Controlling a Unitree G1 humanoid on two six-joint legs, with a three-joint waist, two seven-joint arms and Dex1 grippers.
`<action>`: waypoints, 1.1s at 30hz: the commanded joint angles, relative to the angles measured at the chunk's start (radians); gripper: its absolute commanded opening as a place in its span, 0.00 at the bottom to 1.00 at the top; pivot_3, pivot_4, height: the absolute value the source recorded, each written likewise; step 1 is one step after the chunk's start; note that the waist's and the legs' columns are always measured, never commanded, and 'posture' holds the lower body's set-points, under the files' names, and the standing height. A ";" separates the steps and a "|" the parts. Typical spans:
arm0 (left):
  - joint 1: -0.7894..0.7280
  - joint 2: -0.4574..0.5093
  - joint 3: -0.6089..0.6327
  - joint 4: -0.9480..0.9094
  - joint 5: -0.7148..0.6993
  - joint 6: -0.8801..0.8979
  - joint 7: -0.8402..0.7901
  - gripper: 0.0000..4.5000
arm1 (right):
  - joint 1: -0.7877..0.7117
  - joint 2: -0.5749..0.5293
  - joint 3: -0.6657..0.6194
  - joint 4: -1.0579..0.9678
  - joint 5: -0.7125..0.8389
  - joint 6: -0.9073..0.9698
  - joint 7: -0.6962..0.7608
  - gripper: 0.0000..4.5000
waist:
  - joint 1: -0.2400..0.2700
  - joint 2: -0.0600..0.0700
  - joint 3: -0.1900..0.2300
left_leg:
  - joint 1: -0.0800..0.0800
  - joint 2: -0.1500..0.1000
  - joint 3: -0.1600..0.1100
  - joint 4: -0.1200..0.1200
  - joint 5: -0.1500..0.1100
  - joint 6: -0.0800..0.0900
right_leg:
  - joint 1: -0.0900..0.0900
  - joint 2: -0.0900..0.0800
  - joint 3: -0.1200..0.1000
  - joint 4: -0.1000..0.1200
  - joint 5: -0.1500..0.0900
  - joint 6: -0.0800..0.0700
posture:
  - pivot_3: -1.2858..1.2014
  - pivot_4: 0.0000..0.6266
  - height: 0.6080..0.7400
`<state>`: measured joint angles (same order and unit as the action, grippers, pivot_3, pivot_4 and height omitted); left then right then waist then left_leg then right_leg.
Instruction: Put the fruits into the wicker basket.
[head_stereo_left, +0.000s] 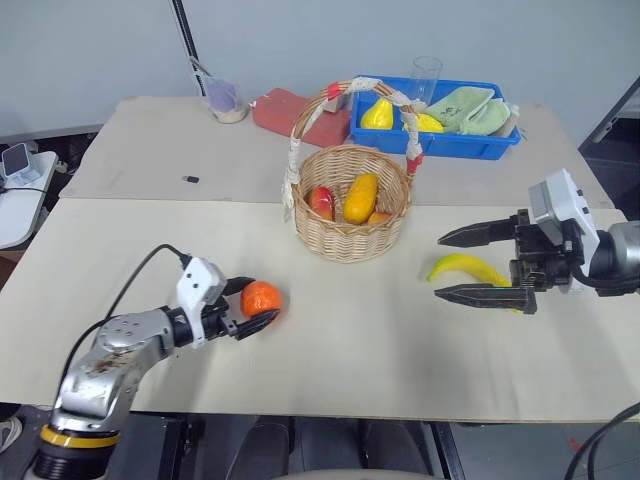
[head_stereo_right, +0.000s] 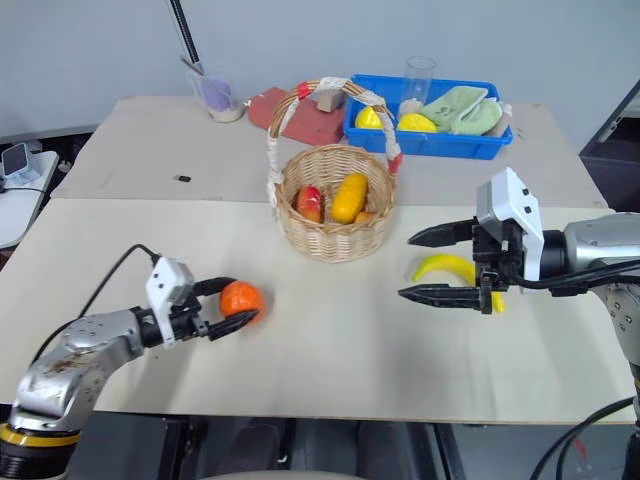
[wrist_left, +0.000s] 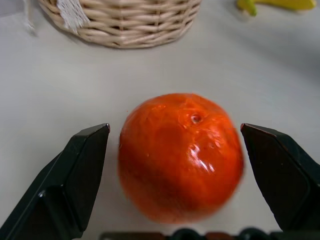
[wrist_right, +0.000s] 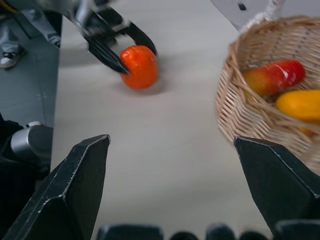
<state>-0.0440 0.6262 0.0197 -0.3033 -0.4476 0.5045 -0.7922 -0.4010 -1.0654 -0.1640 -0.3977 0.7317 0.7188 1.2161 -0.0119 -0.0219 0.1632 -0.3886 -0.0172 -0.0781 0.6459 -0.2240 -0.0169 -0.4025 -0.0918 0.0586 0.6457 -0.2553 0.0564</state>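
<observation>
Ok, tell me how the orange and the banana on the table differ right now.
The orange is round and bright orange; the banana is long, curved and yellow. The orange sits between the open fingers of the left gripper; the banana lies beyond the open right gripper, not between its fingers. Both rest on the table, outside the wicker basket.

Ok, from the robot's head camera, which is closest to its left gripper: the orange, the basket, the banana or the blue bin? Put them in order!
From the left gripper, nearest first:
1. Orange, between its open fingers.
2. Basket, further back on the table, middle.
3. Banana, across the table by the right gripper.
4. Blue bin, at the far back edge.
</observation>
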 joint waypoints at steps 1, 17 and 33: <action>-0.022 -0.027 -0.027 0.034 0.046 -0.063 0.009 1.00 | -0.036 0.013 0.001 -0.029 0.028 0.002 -0.008 0.97 | -0.001 0.000 0.000 | 0.000 0.000 0.000 0.000 0.000 0.000 | 0.000 0.000 0.000 0.000 0.000 0.000 | 0.52 0.24 0.78; -0.382 -0.088 -0.080 -0.068 0.055 -0.012 0.048 0.66 | 0.023 0.051 -0.030 -0.053 0.036 -0.025 -0.042 1.00 | 0.022 -0.001 0.000 | -0.003 -0.001 -0.002 0.006 0.000 0.000 | 0.000 0.000 -0.002 0.001 0.001 0.001 | 0.52 0.24 0.78; -0.709 -0.366 -0.159 0.355 0.250 -0.245 0.183 0.99 | 0.044 0.081 -0.115 -0.002 -0.023 -0.070 -0.178 1.00 | 0.009 -0.001 0.000 | -0.010 -0.002 -0.001 0.015 -0.003 0.006 | -0.003 -0.001 -0.002 0.000 0.002 0.004 | 0.52 0.24 0.78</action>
<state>-0.7338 0.2619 -0.1621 0.0744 -0.1864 0.2832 -0.6057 -0.3543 -0.9872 -0.2383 -0.3785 0.7076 0.6697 1.0571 -0.0025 -0.0233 0.1636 -0.3986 -0.0191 -0.0794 0.6607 -0.2274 -0.0111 -0.4051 -0.0926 0.0569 0.6460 -0.2529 0.0608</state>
